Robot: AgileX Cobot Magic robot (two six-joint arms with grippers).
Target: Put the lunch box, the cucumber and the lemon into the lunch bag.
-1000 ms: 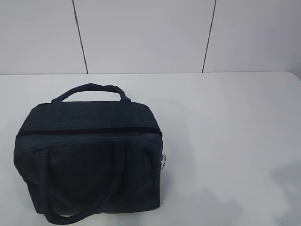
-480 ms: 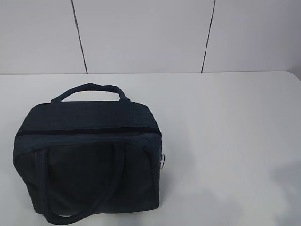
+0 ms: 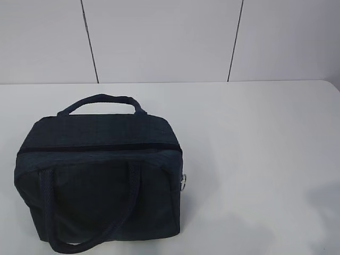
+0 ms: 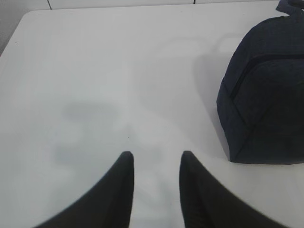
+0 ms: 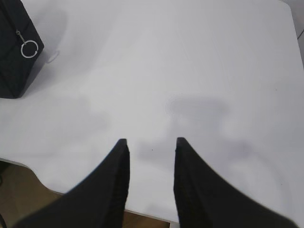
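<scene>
The dark navy lunch bag stands on the left of the white table, its zipper shut across the top and its silver ring pull hanging at the right end. The left wrist view has the lunch bag at its right edge; my left gripper hovers open over bare table to the bag's left. In the right wrist view a corner of the lunch bag and the ring pull show at top left; my right gripper is open and empty. The lunch box, cucumber and lemon are out of view.
The white table stretches to a grey panelled wall behind. Its near edge shows below my right gripper, with brown floor under it. Neither arm appears in the exterior view.
A faint shadow at the table's lower right is still there; the bag's near side has shifted very slightly. Nothing else has moved.
</scene>
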